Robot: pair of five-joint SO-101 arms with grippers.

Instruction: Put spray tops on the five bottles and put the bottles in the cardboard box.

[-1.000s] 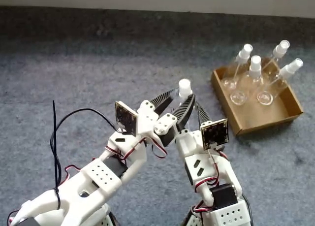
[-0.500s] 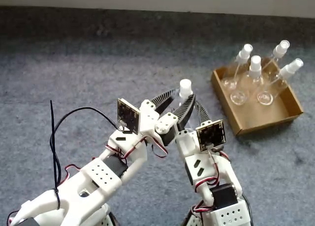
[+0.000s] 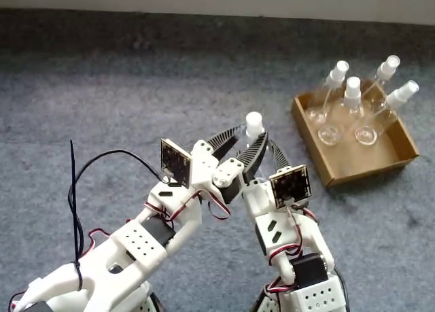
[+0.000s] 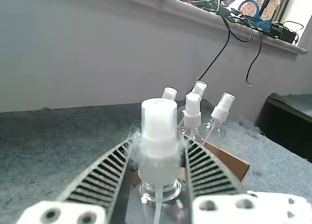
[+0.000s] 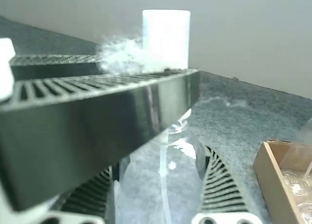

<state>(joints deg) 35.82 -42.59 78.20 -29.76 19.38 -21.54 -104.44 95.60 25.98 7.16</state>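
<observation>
A clear bottle with a white spray top is held above the grey carpet between both arms. My left gripper is shut on the spray top, one ribbed finger on each side of it. My right gripper is shut on the bottle's clear body lower down, beneath the left fingers. The cardboard box lies to the right on the carpet. In it stand several clear bottles with white spray tops on.
A black cable loops over the carpet left of the left arm. Open carpet lies beyond the grippers and to the left. The box's near corner is a short way from the held bottle.
Almost nothing: both wrists have shifted by a hair around the bottle, and the cable has swayed a little. The bottle and spray top stay in place.
</observation>
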